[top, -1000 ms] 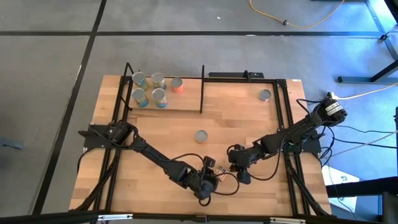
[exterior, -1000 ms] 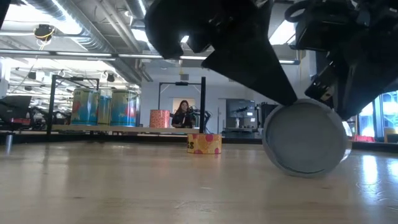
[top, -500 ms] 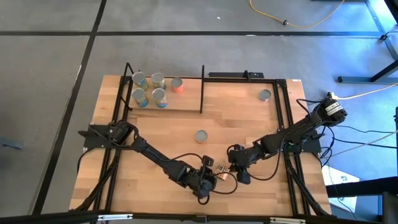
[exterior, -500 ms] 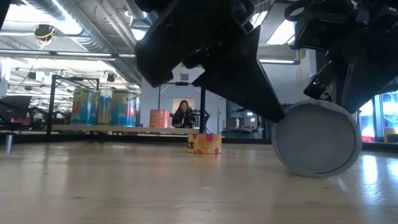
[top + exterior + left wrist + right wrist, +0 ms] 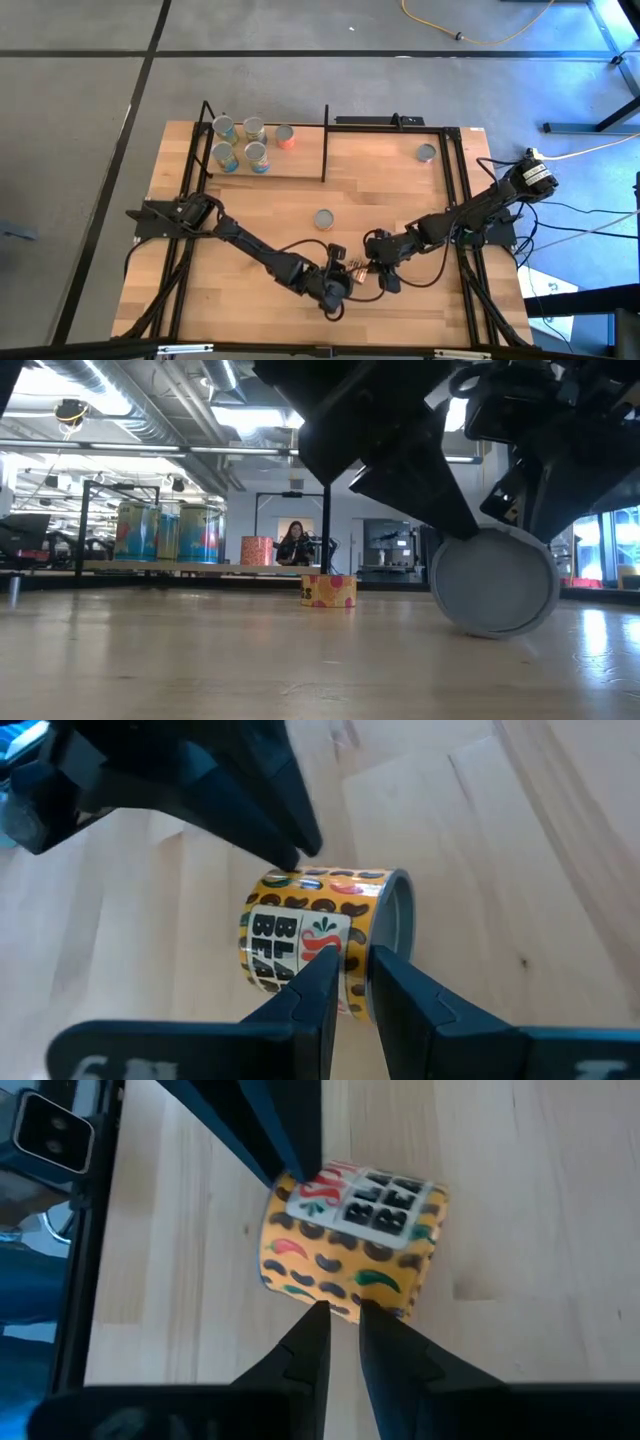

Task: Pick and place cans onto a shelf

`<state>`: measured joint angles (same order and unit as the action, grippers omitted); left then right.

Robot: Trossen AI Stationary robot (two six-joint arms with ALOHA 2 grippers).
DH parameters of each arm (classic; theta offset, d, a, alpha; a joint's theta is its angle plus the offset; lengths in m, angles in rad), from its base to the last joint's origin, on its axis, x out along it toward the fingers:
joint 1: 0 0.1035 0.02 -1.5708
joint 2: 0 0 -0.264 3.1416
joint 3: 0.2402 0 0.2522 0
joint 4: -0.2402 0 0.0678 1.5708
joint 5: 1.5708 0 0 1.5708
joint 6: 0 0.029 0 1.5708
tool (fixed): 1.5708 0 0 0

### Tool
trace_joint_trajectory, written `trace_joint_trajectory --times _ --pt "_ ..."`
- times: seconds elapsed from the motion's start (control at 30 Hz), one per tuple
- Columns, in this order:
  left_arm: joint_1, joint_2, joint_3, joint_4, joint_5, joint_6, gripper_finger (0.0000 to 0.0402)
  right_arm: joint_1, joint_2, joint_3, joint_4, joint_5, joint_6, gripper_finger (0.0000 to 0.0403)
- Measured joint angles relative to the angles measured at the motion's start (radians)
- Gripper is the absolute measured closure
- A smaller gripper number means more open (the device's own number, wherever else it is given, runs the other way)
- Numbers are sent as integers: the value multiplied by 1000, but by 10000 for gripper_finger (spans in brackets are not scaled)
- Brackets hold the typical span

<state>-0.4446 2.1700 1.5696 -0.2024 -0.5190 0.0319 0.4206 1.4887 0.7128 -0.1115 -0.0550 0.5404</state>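
Note:
A yellow can (image 5: 320,935) with a black-bean label lies on its side near the table's front edge; its grey round end (image 5: 495,582) faces the low view. My left gripper (image 5: 355,970) and my right gripper (image 5: 340,1318) stand slightly open at opposite sides of it, fingertips against its wall. In the high view the can (image 5: 355,269) shows between the left gripper (image 5: 343,278) and the right gripper (image 5: 370,267). Several cans (image 5: 240,143) stand upright on the shelf (image 5: 300,165) at the far left. My left gripper presses its slightly open fingertips (image 5: 322,970) against the can's label wall (image 5: 345,948), close to the silver end. It comes slanting down from the table's left. The can lies on its side; whether it rests on the table, I cannot tell. My right gripper presses its slightly open fingertips (image 5: 315,1320) against the opposite side of the can's label wall (image 5: 335,1302). It comes slanting down from the table's right. The can sits wedged between the two grippers' tips.
One loose can (image 5: 323,218) stands mid-table and another (image 5: 426,153) near the far right corner. Black frame rods (image 5: 325,140) border the shelf. A person (image 5: 296,545) is in the room far beyond the table.
The can between the two grippers has shifted a little toward the table's right edge and then back. My left arm has swung slightly toward the can and its wrist has rolled a little. Both grippers stay slightly open against the can.

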Motion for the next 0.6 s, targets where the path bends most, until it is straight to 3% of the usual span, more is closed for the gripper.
trace_joint_trajectory --times 0.2,0.43,0.6 --pt "6 0 0 2 -104 -3 346 0 0 0 19 0 0 343" --pt "22 0 0 2 -111 -3 346 -3 0 0 19 -2 0 343" --pt "33 0 0 2 -111 -3 346 -12 1 13 34 -62 5 343"
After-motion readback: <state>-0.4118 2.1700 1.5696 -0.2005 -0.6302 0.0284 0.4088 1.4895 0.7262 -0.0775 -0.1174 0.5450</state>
